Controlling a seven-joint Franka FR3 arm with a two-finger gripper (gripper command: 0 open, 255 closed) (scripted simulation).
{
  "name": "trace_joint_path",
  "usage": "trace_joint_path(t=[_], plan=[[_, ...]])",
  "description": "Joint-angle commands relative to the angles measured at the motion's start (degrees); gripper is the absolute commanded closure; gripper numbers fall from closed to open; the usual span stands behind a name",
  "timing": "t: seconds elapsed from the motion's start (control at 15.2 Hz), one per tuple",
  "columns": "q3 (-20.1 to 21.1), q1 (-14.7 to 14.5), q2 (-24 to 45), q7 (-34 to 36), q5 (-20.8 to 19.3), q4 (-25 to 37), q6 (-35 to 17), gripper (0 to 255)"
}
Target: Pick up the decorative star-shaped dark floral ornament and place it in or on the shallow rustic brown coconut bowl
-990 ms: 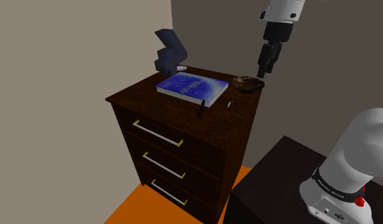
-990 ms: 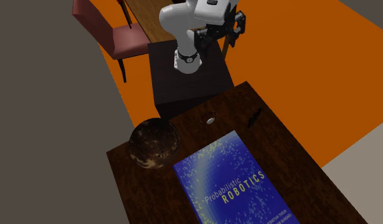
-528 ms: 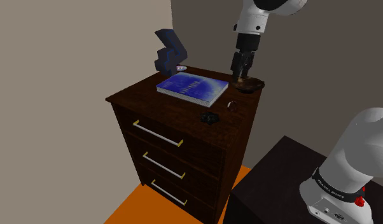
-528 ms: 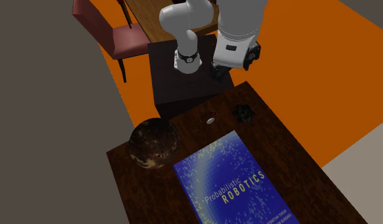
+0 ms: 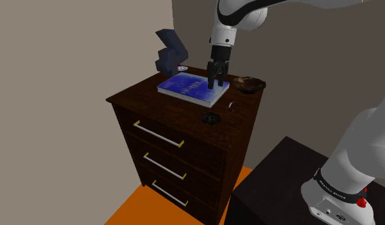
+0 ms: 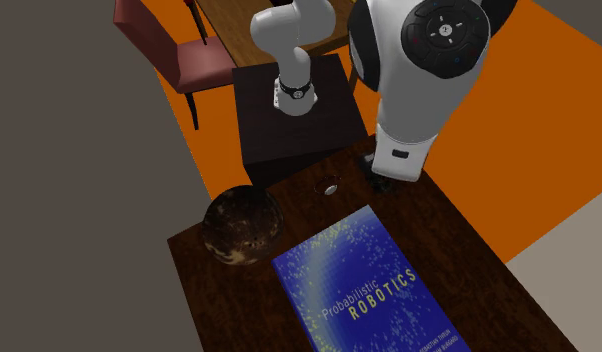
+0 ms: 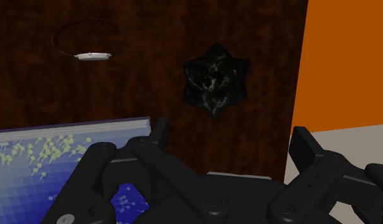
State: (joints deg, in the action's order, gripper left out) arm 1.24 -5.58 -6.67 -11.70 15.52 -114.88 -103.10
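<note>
The dark star-shaped floral ornament (image 5: 212,118) lies flat on the dresser top (image 5: 178,102) near its front edge, beside the book's corner. In the wrist view the ornament (image 7: 216,87) sits just ahead of the fingers and nothing touches it. My gripper (image 5: 217,81) hangs open above the blue book (image 5: 193,88), higher than the ornament and farther back. In the wrist view the gripper (image 7: 231,137) holds nothing. The brown coconut bowl (image 5: 249,84) stands at the dresser's back corner, to the shoulder view's right of the gripper. The second exterior view shows the bowl (image 6: 241,225) next to the book.
A thin ring (image 5: 234,106) with a white bead lies between ornament and bowl. A dark blue folded object (image 5: 170,52) and a small disc (image 5: 182,68) sit at the back. The dresser edge drops to orange floor (image 7: 346,57) just past the ornament. The stand (image 6: 294,120) and a red chair (image 6: 179,50) are nearby.
The arm swung to the shoulder view's left and lower, from beside the bowl to over the book. The ornament looked like a thin upright sliver a second ago and has lain flat since.
</note>
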Motion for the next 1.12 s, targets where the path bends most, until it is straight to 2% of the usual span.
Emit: trace_joint_path(t=[0.0,0.2,0.26,0.73,1.06], plan=[[0.3,-0.4,4.7,-0.4,1.0,3.4,-0.7,0],[0.7,-0.8,11.6,-0.7,2.2,9.3,-1.0,0],[0.8,-0.9,12.0,-0.7,2.3,9.6,-1.0,0],[1.4,-1.7,12.7,-1.1,2.9,4.8,-6.6,0],[1.4,-1.7,12.7,-1.1,2.9,4.8,-6.6,0]])
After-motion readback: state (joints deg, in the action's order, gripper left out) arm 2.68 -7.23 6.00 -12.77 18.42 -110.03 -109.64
